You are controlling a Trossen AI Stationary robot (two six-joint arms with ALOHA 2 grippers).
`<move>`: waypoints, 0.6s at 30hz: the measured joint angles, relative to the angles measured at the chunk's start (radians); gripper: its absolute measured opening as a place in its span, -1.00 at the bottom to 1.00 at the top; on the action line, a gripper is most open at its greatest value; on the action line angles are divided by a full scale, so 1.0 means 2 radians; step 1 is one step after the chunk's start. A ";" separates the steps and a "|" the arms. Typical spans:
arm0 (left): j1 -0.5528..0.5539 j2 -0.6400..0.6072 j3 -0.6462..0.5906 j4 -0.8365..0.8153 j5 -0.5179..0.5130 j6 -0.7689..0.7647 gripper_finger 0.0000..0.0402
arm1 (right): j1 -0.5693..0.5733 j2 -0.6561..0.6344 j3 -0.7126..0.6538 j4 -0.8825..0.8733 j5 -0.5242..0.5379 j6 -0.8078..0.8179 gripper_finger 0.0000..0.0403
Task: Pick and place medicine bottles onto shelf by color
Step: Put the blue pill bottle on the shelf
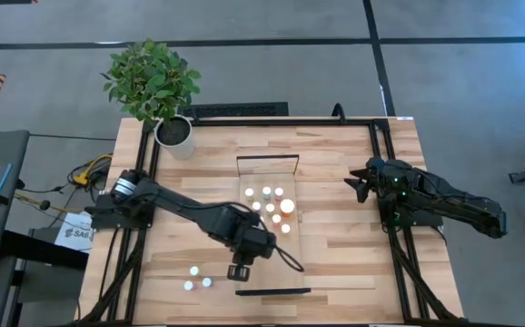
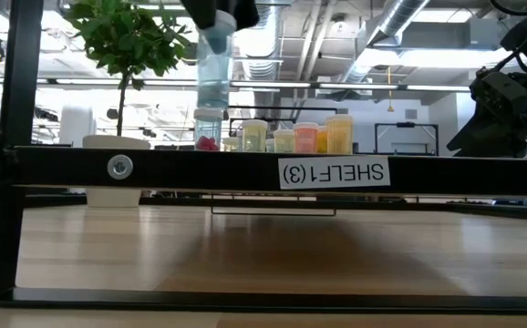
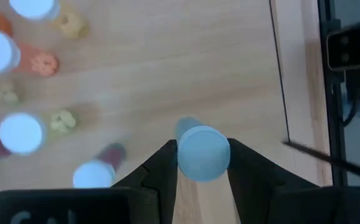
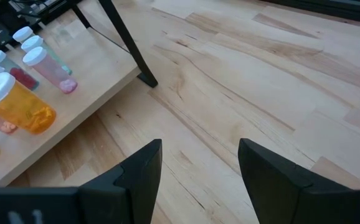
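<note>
My left gripper is shut on a pale teal medicine bottle with a white cap, held over the near part of the light-wood shelf. In the low view the bottle hangs above the shelf's black front bar. Several white-capped bottles stand on the shelf, among them a larger orange one. A few more bottles stand on the table to the shelf's left. My right gripper is open and empty over the table's right side. My left gripper pinches the bottle between its two fingers at the top, by the white cap. The fingers come from above, pointing down. The bottle hangs upright below them, clear of the shelf and of the bottles standing on it.
A white plant pot with a green plant stands at the table's far left corner. Black frame rails run along the table's left, right and far sides. The shelf's thin black end frames stand at its near and far ends.
</note>
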State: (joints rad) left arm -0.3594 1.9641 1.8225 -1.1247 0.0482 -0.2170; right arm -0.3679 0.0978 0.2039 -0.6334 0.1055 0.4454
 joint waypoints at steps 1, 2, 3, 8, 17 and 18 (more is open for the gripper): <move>0.003 0.005 0.004 0.003 0.000 0.001 -0.48 | 0.000 0.000 0.000 0.000 0.000 0.000 0.16; 0.005 0.009 0.007 0.007 0.000 0.002 -0.48 | 0.000 0.000 0.000 0.000 0.000 0.000 0.16; 0.007 0.012 0.008 0.010 0.001 0.002 -0.48 | 0.000 0.000 0.000 0.000 0.000 0.000 0.16; 0.024 0.030 0.009 0.029 0.017 0.004 -0.48 | 0.000 0.000 0.000 0.000 0.000 0.000 0.16; 0.053 0.045 0.008 0.045 0.024 0.013 -0.48 | 0.000 0.000 0.000 0.000 0.000 0.000 0.16; 0.056 0.047 0.009 0.052 0.025 0.013 -0.48 | 0.000 0.000 0.000 0.000 0.000 0.000 0.16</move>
State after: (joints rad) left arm -0.2466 2.0581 1.8414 -1.0210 0.0983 -0.1910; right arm -0.3676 0.0975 0.2039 -0.6336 0.1054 0.4456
